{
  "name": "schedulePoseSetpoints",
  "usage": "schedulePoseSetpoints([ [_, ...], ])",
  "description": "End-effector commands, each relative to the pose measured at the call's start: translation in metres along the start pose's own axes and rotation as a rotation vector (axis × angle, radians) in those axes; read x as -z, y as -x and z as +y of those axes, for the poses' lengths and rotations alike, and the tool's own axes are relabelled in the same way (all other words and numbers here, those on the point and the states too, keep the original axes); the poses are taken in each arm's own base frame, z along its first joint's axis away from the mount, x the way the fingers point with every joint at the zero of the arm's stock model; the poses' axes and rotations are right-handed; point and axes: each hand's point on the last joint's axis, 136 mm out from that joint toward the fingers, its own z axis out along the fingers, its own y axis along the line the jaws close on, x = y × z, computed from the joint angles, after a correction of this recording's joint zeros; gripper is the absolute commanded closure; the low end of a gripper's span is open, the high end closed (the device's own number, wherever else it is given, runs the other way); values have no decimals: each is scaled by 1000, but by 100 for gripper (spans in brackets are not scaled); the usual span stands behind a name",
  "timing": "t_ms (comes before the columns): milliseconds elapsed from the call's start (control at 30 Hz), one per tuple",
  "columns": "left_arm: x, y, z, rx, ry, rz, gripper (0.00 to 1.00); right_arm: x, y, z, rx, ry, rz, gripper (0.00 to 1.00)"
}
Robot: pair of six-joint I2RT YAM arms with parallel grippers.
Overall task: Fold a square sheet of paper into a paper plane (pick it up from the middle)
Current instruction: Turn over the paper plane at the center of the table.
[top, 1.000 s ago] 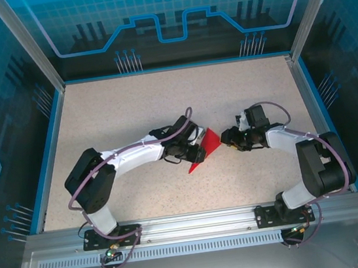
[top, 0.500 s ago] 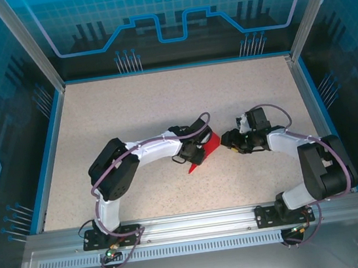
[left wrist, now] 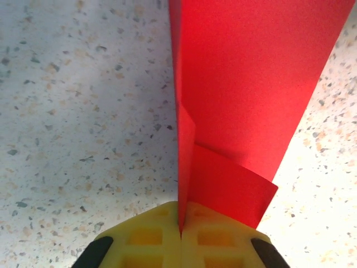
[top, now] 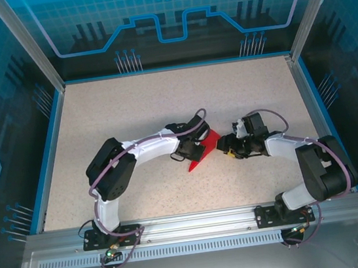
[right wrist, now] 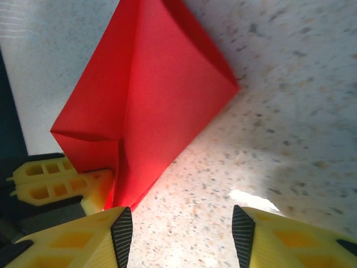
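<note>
Paper: creased bright red paper sheet (top: 205, 149), mid speckled table (top: 129, 107).
Left gripper (left wrist: 180, 230): closed, pinching the sheet's folded edge.
Right gripper (right wrist: 182, 229): jaws apart, empty, just beside the sheet.

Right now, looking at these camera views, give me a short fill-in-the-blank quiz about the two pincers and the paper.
1. The left pincer is ___ on the folded paper.
2. The right pincer is ___, with bare table in its gap.
3. The paper's colour is ___.

Missing words: shut; open; red.
</note>
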Motion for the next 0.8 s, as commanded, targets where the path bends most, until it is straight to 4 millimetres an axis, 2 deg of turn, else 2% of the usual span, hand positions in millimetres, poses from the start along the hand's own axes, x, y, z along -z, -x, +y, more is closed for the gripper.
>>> schedulePoseSetpoints([
  [0, 25, 9, -4, 75, -110, -42, 99, -6, -5, 19, -25, 103, 14, 46],
  [133, 37, 14, -6, 112, -182, -62, 100, -12, -3, 34, -59, 185, 5, 45],
  [400, 47, 21, -8, 162, -261, -82, 99, -7, 4, 62, -73, 278, -23, 42],
  [600, 49, 25, -10, 204, -319, -93, 98, -15, -3, 63, -107, 290, -4, 36],
  [767, 46, 23, -9, 219, -327, -97, 98, -25, -6, 62, -135, 303, 21, 37],
])
